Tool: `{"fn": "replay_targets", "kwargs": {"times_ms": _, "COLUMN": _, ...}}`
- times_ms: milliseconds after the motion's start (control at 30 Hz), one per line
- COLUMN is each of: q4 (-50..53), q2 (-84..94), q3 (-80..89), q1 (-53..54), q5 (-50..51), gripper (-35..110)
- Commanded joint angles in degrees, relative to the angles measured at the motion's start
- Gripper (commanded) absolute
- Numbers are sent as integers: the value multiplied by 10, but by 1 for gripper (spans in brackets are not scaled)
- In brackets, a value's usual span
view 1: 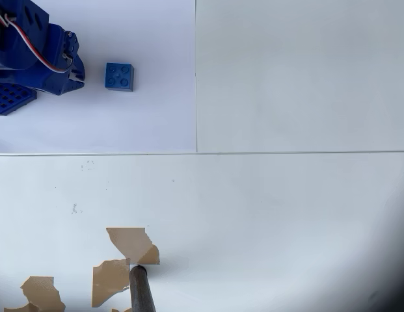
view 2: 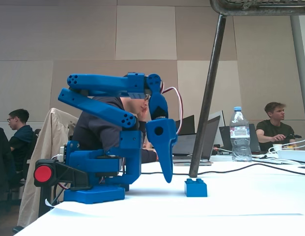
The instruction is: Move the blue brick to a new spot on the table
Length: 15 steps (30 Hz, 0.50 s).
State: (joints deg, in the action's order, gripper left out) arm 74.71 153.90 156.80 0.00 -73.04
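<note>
The blue brick [view 1: 119, 76] sits studs up on the white paper sheet [view 1: 149, 117], just beside your gripper [view 1: 77, 77] and apart from it; in the fixed view the brick [view 2: 196, 187] rests on the surface just right of the fingertips, which point down and hang a little above it. The jaws are pressed together; they hold nothing.

If you descend as things stand, the tips will likely land short of the brick or clip its near edge and skid it along the smooth paper. Reach out past the tip first.

Beyond the brick, the paper's edge lies close, and the table [view 1: 299, 214] opens wide past it. Stay away from the dark pole [view 1: 142, 291] by the torn brown patches [view 1: 131, 244].
</note>
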Motion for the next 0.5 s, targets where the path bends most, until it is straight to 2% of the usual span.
{"fn": "replay_targets", "kwargs": {"times_ms": 0, "q4": -16, "q2": -66, "q3": -142, "q1": 4, "q5": -21, "gripper": 11}}
{"fn": "replay_targets", "kwargs": {"times_ms": 133, "q4": -22, "q2": -81, "q3": -151, "q1": 24, "q5": -80, "gripper": 32}}
{"fn": "replay_targets", "kwargs": {"times_ms": 200, "q4": -24, "q2": -83, "q3": -148, "q1": 33, "q5": -95, "gripper": 37}}
{"fn": "replay_targets", "kwargs": {"times_ms": 467, "q4": -95, "q2": -102, "q3": -83, "q1": 49, "q5": -122, "gripper": 44}}
